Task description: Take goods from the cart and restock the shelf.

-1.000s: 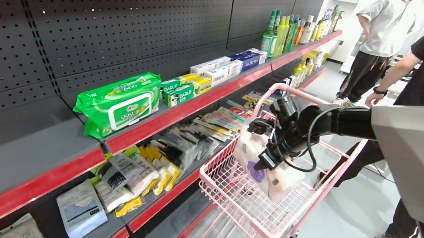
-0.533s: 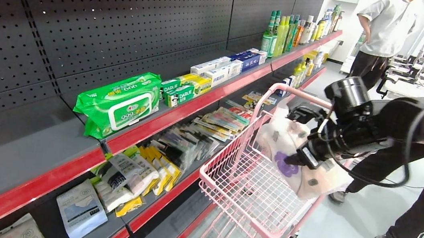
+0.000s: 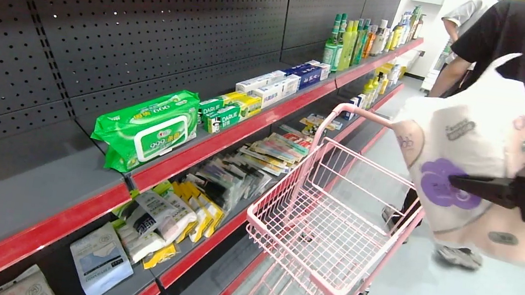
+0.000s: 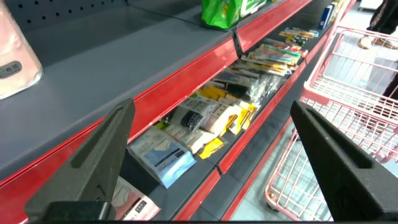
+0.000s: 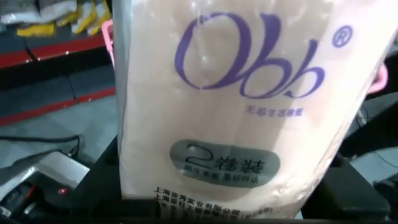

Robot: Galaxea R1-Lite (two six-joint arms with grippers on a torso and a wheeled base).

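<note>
Tissue pack [image 3: 468, 143] | purple lettering | clamped in right gripper [image 5: 221, 186] | left gripper [image 4: 211, 162] spread wide

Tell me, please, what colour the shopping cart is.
A pink wire shopping cart; head view shows it best.

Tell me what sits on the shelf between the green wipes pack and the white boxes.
In the head view, green and yellow boxes lie between the green wipes pack and the white boxes.
</note>
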